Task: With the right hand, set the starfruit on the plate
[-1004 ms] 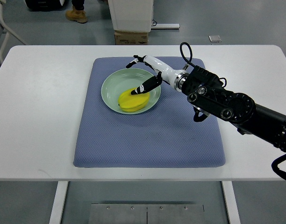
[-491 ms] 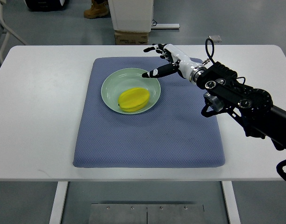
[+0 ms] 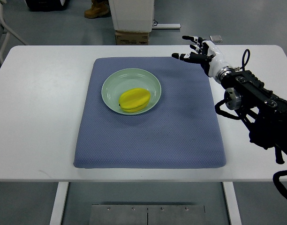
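A yellow starfruit [image 3: 134,100] lies inside the pale green plate [image 3: 111,81], which sits on the blue-grey mat [image 3: 148,136]. My right hand [image 3: 196,48] hovers over the mat's far right corner, well to the right of the plate. Its white and black fingers [image 3: 182,56] are spread and hold nothing. The black right arm [image 3: 256,103] comes in from the right edge. No left arm shows.
The mat covers the middle of a white table [image 3: 35,117]. Beyond the far edge stand a white cabinet base [image 3: 132,14] and a cardboard box [image 3: 131,37] on the floor. A person's boot [image 3: 96,9] shows at the top.
My right hand lifted off the plate and drew back to the right, past the mat's far right corner. The starfruit stays in the plate.
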